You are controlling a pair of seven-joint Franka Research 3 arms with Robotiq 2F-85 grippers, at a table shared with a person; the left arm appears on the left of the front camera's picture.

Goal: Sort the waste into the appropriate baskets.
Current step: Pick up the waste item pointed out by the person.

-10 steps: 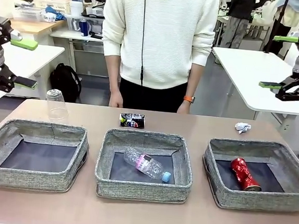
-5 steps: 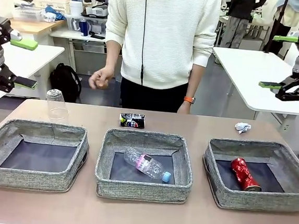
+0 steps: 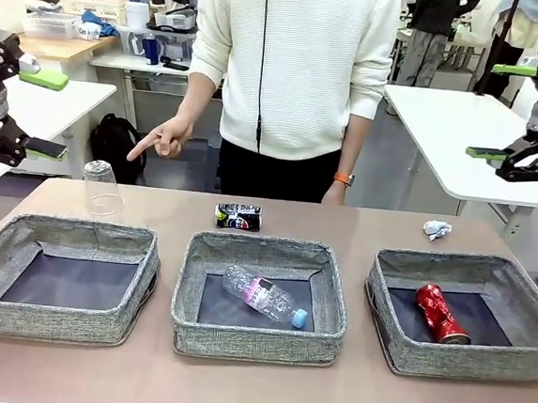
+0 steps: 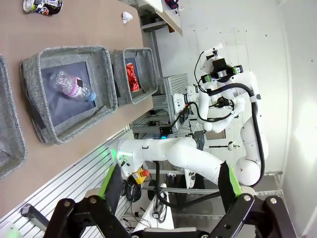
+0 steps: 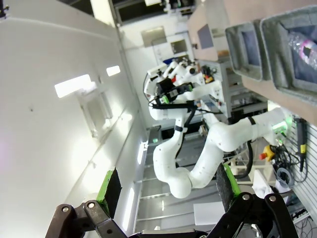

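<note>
Three grey baskets stand in a row: left (image 3: 56, 320), middle (image 3: 256, 344), right (image 3: 462, 367). The clear bottle (image 3: 265, 296) lies in the middle basket and the crushed red can (image 3: 441, 313) in the right one. Behind them on the table are an upturned clear cup (image 3: 102, 190), a dark crushed can (image 3: 237, 217) and a white paper ball (image 3: 436, 229). A person's hand (image 3: 161, 142) points down toward the cup. My left gripper (image 3: 46, 114) hangs open, high at the left edge. My right gripper (image 3: 498, 110) is open, high at the right. Both wrist views show open fingers (image 4: 113, 181) (image 5: 111, 186) holding nothing.
The person stands at the far side behind the middle basket. White tables flank the scene at the back left and back right. The left wrist view looks along the table at the bottle (image 4: 72, 87) and the red can (image 4: 132, 77).
The person's hand has risen from their side and now points a finger down toward the cup. Neither arm has moved, and the waste lies where it was.
</note>
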